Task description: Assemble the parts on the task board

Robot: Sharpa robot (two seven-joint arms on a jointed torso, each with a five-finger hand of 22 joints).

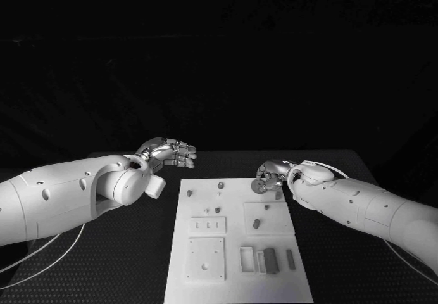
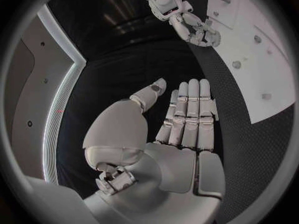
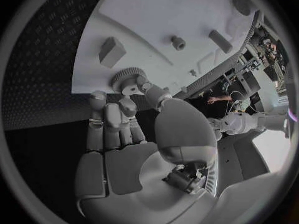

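The white task board [image 1: 239, 288] lies in the middle of the black table. My right hand [image 1: 274, 172] is down at the board's far right corner and pinches a small toothed gear [image 1: 258, 185] between thumb and fingertips. In the right wrist view the gear [image 3: 127, 78] sits at those fingertips [image 3: 144, 83], right at the edge of the board [image 3: 187, 10]. My left hand [image 1: 169, 153] hangs off the board's far left corner, holding nothing. The left wrist view shows that hand [image 2: 184, 119] with straight fingers and the thumb apart.
Small parts stand on the board: a peg [image 1: 221, 185], a stub [image 1: 257, 223], a slotted plate [image 1: 208, 224], a square plate [image 1: 206, 258] and long bars [image 1: 270, 259] near the front. A block [image 3: 111, 51] and a peg [image 3: 179, 43] lie close to the gear.
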